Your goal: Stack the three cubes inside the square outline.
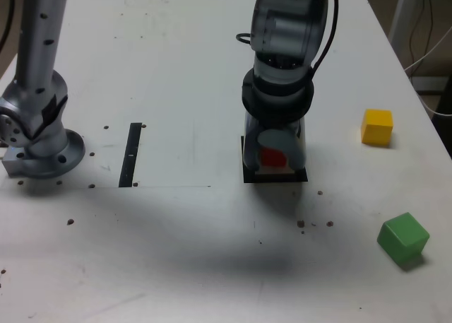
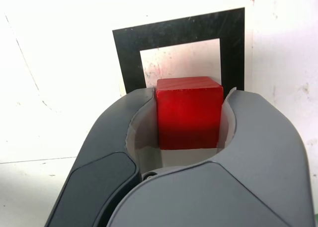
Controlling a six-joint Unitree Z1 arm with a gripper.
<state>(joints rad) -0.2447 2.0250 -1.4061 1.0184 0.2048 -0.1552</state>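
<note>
Red cube clamped between the two grey jaws of the tool, jaws pressed on opposite side faces, so closed on the cube rather than gaping wide. Sitting right over the square outline, that thick black frame with the pale centre; from the wrist view the cube's far edge overlaps the pale middle. Can't tell whether the cube's underside touches the surface or hangs just above it. In the exterior view, same red cube peeking out through the tool, which points straight down onto the square outline.

Yellow cube off toward the exterior view's right of the outline, well apart from it, flat on the white table. Green cube also right of the outline but nearer the camera, turned a bit, well apart too. Thin black strip lying to the outline's left in the exterior view, with the arm's round base further left again. Small dark specks scattered on the table near the outline.
</note>
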